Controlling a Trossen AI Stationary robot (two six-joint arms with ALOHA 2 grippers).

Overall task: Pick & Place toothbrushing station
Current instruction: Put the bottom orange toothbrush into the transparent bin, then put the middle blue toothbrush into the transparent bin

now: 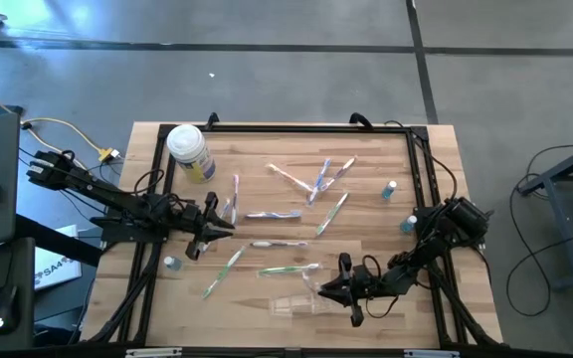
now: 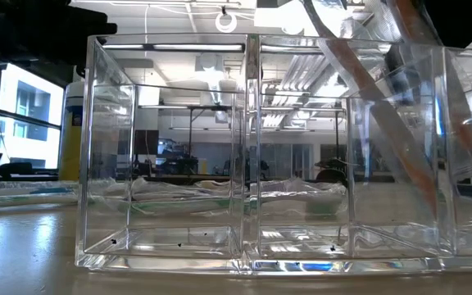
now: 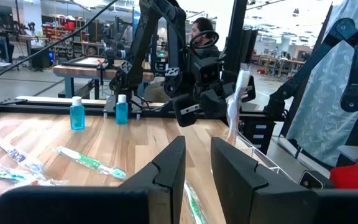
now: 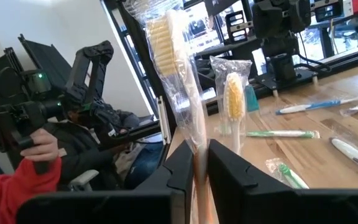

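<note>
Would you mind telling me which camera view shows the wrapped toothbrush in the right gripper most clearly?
The right wrist view: the wrapped toothbrush stands upright between the right gripper fingers, yellowish bristles plain. The left wrist view shows it farther off, upright in that gripper. The low view shows only a slanted blur through the clear holder. The high view hardly shows it.

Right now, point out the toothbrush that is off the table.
The wrapped yellow-bristled toothbrush clamped upright in the right end effector; the other slim pastel toothbrushes lie flat, save one upright in the clear holder.

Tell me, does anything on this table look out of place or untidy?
Yes. Most toothbrushes lie scattered at all angles across the table rather than in the clear holder near the front edge. The right end effector grips one wrapped brush above the holder.
</note>
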